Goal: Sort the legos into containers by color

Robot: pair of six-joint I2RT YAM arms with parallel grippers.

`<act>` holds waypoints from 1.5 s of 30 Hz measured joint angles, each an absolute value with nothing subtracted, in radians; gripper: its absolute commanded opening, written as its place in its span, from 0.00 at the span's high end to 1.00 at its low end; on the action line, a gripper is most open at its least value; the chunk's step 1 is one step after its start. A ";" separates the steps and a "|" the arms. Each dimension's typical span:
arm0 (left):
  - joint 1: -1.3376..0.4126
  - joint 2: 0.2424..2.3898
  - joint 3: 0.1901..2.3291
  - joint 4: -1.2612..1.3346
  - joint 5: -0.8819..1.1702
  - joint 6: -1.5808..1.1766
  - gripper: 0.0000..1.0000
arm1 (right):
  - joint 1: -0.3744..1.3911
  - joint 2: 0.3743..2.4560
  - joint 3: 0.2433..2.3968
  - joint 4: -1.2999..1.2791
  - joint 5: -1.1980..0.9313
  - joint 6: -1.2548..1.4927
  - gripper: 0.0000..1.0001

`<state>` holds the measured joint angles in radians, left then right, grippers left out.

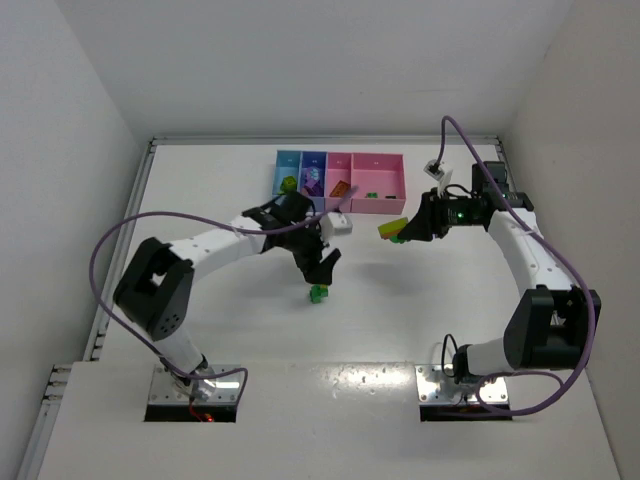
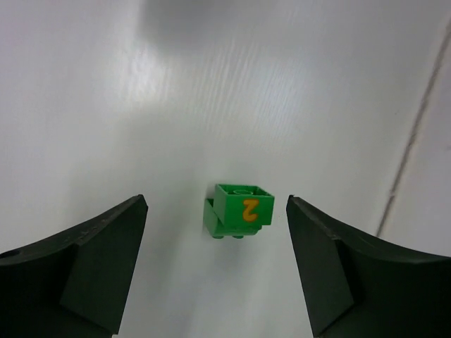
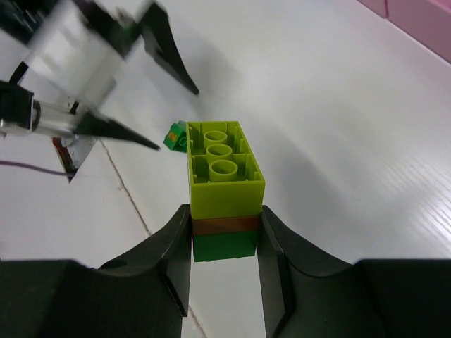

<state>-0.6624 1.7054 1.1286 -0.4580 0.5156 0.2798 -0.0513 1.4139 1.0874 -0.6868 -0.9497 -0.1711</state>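
A small green brick [image 1: 318, 293] with an orange "2" lies on the white table; in the left wrist view it [image 2: 239, 210] sits between my left gripper's open fingers. My left gripper [image 1: 322, 268] hovers just above it, open and empty. My right gripper [image 1: 408, 232] is shut on a stacked clump [image 3: 222, 190] of lime, brown and green bricks [image 1: 394, 230], held above the table in front of the bins. The four joined containers [image 1: 340, 173] stand at the back: light blue, blue-purple, narrow pink, wide pink, with a few bricks inside.
The left gripper shows in the right wrist view [image 3: 99, 63], with the green brick [image 3: 175, 135] below it. A table seam [image 2: 412, 141] runs in front of the brick. White walls enclose the table.
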 measured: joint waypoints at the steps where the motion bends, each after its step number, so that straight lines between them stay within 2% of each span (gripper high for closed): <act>1: -0.636 1.673 1.145 -0.452 0.557 0.257 0.14 | -0.051 1.414 1.087 -0.699 -0.955 -0.187 0.98; 3: -0.582 1.615 1.185 -0.439 0.636 0.215 0.15 | -0.051 1.415 1.087 -0.728 -0.971 -0.225 0.98; 9: -0.472 1.555 1.347 -0.379 0.871 0.107 0.27 | -0.029 1.454 1.127 -0.834 -1.026 -0.340 0.98; 16: -0.465 1.613 1.396 -0.365 1.068 0.018 0.29 | 0.043 1.490 1.198 -0.925 -1.058 -0.454 0.98; 31: -0.511 1.655 1.425 -0.340 1.184 -0.046 0.24 | 0.214 1.490 1.267 -0.961 -1.049 -0.545 0.98; 42: -0.558 1.676 1.428 -0.327 1.201 -0.058 0.22 | 0.248 1.518 1.345 -0.957 -1.047 -0.553 0.98; 45: -0.562 1.689 1.428 -0.327 1.200 -0.062 0.31 | 0.257 1.529 1.355 -0.950 -1.046 -0.552 0.98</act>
<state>-0.5617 1.6890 1.4281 -0.3267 1.1995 -0.0616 0.2569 1.5291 1.3552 -0.9501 -1.0458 -0.5522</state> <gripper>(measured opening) 0.745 0.364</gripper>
